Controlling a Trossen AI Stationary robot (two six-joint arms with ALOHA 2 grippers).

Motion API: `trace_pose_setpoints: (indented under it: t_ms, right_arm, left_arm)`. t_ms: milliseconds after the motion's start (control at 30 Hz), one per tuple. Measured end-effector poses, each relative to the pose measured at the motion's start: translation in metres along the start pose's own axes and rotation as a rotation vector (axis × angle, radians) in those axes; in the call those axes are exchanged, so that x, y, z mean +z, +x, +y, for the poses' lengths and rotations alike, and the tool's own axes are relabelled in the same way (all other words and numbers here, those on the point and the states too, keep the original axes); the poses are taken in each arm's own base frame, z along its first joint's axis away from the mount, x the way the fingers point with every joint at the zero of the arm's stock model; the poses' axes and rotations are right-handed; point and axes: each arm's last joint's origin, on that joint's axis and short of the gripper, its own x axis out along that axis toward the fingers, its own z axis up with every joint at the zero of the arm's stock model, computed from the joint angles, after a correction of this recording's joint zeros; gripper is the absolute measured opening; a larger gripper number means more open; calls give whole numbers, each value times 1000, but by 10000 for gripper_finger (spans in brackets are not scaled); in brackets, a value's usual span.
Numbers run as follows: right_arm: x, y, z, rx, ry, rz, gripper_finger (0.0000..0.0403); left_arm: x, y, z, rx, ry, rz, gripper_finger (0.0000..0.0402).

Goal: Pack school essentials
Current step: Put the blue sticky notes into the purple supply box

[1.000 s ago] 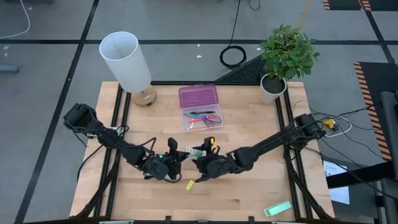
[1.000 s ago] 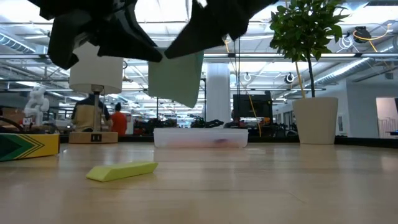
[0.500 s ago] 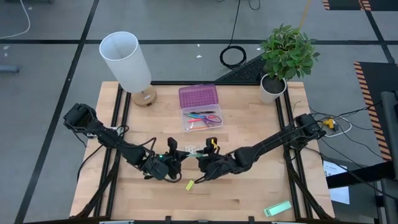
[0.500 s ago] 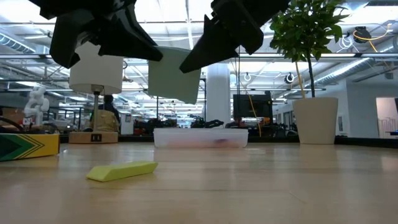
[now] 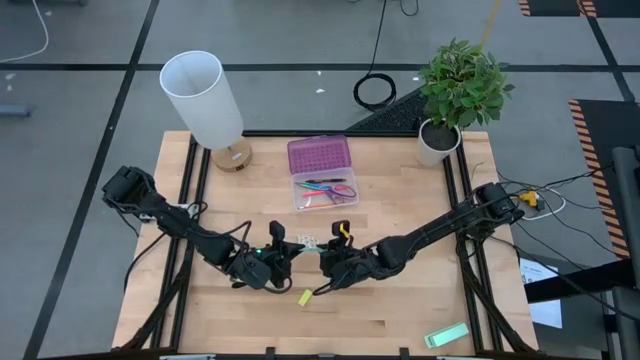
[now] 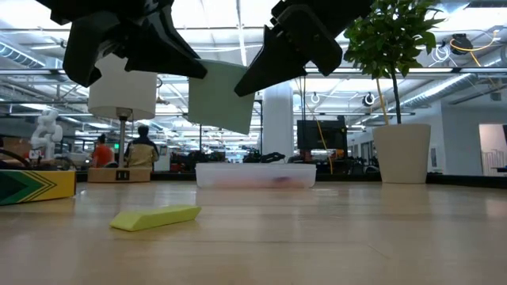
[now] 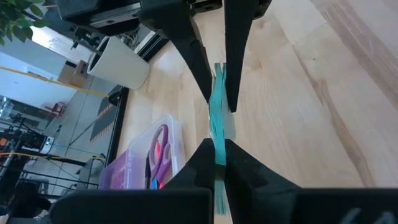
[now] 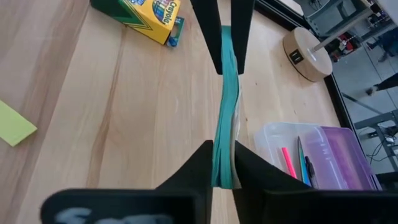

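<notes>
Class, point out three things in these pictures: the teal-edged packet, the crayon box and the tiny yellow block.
teal-edged packet [image 8: 225, 118]: right wrist view, its teal edge.
crayon box [image 8: 146, 14]: right wrist view, its yellow printed face.
tiny yellow block [image 6: 155, 218]: low view, its long side.

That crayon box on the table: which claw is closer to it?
Left. The crayon box lies beside the left claw, away from the right claw, which is across the teal-edged packet.

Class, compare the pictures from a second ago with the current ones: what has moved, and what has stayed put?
The right gripper has shifted a little rightward and down in the low view, and both grippers now pinch the teal-edged packet above the table; the left gripper has kept its grip. The yellow block, crayon box and open case have not moved.
</notes>
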Motion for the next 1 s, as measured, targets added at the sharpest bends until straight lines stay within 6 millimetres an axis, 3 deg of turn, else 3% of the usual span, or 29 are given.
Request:
trace_pose_setpoints:
  t_ms: [200, 500, 733, 867, 1000]
  right_arm:
    - [-1, 0, 0, 0, -8, 7, 10]
    - [-1, 0, 0, 0, -33, 9, 8]
    - [-5, 3, -7, -11, -89, 50, 7]
    - [-3, -2, -20, -42, -104, 61, 7]
    - [0, -9, -37, -111, -146, 70, 7]
  left_arm:
    - [0, 0, 0, 0, 0, 1, 12]
    - [0, 0, 0, 1, -23, 1, 18]
    - [-5, 0, 1, 79, -200, 51, 115]
    - [-13, -3, -2, 122, -279, 115, 171]
    - [-18, -6, -5, 117, -365, 146, 202]
